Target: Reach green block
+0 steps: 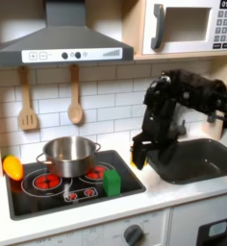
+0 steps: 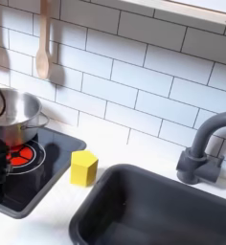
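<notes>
Here we see the gripper [image 1: 141, 154] hanging low between the stove [image 1: 48, 197] and the sink [image 1: 197, 161] in the first exterior view; its jaws stand open. The green block [image 1: 113, 181] sits upright on the stove's front right, just beside the steel pot [image 1: 69, 154], apart from the gripper. A yellow block [image 2: 83, 167] rests at the cooktop's corner in the second exterior view.

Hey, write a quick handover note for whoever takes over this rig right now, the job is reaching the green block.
Hand: hangs low at the stove's right edge, beside the sink; open.
Green block: upright on the stove's front right, in front of the pot, untouched.
Yellow block: between stove and sink.
Done: arm is near the stove.
Left: move the hand toward the first exterior view's left and front, onto the green block.
</notes>
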`<state>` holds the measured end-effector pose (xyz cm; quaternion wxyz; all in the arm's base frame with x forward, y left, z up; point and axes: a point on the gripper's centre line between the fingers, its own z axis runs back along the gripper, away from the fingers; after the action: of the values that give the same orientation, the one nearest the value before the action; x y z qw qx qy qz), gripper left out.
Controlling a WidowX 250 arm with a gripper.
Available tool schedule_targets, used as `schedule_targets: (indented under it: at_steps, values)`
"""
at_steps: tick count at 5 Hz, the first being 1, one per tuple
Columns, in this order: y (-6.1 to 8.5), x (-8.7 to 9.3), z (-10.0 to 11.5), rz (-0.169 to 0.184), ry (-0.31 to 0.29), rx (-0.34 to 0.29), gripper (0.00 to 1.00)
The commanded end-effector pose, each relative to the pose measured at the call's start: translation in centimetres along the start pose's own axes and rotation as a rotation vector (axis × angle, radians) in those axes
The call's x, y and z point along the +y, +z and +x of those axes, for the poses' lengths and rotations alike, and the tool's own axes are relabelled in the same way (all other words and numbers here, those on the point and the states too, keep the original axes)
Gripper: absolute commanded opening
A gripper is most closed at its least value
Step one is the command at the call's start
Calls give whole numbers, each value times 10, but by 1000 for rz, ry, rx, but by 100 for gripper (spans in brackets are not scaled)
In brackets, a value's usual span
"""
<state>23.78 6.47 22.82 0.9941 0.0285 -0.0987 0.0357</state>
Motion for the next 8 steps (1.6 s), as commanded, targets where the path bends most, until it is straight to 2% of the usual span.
schedule_targets:
  at_steps: [1,4,6,8]
  values:
    - [-10,12,26,13,26,-14,100]
    - [-28,46,46,51,54,-15,100]
    - [-42,48,47,35,18,7,100]
    - [-50,45,52,23,-12,15,100]
